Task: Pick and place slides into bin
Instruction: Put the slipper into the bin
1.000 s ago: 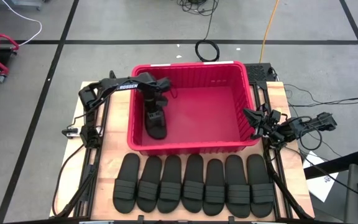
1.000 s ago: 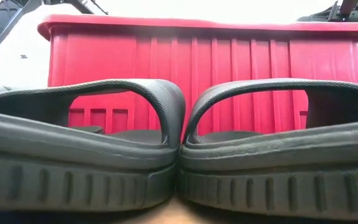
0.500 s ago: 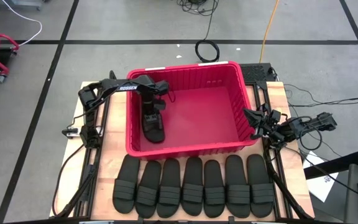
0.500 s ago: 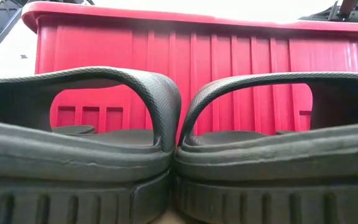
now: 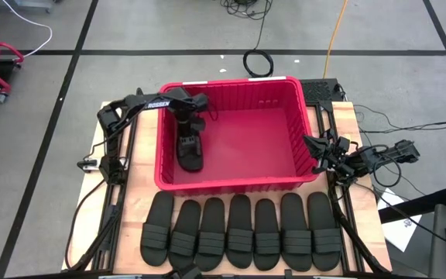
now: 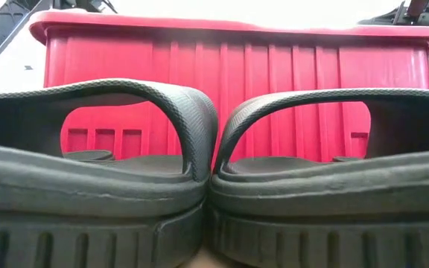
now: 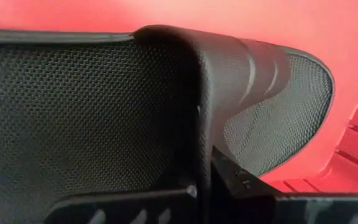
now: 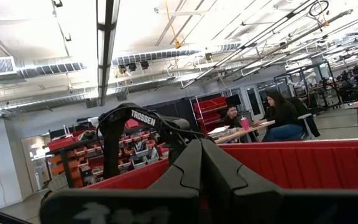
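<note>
The slides [image 5: 239,231] look like matt black rubber with ribbed straps, the bin [image 5: 238,182] smooth red plastic, the table [image 5: 134,213] pale bare wood.

Large industrial workshop, exposed ceiling ducts [image 8: 36,67], shelves of red parts bins [image 8: 73,152], people seated at tables [image 8: 284,118]

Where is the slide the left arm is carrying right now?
In the high view it hangs inside the red bin, near the bin's left wall, clamped in the left gripper; the held slide is apart from the seven slides rowed in front.
</note>
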Action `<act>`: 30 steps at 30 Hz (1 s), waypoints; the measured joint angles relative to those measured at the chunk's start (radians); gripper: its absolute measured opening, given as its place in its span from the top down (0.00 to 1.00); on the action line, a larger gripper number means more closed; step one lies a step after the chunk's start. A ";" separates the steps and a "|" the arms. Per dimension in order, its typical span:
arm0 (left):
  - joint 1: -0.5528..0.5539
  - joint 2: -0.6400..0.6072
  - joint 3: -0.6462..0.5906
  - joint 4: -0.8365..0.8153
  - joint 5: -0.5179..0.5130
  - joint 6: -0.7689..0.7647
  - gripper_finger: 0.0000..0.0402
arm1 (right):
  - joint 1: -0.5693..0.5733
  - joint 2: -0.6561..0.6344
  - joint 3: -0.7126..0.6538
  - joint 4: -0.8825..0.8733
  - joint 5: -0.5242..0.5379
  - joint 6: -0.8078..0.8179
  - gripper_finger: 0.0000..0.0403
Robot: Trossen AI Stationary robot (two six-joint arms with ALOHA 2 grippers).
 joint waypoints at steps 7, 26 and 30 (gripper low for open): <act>0.020 0.000 0.016 -0.036 -0.017 0.005 1.00 | 0.000 0.000 0.000 0.015 0.000 0.000 1.00; 0.002 0.001 -0.064 0.073 -0.085 0.108 1.00 | 0.000 0.000 0.000 0.018 0.000 0.000 1.00; -0.025 0.001 -0.065 0.085 -0.138 0.128 1.00 | 0.000 0.000 0.000 0.017 0.000 0.000 1.00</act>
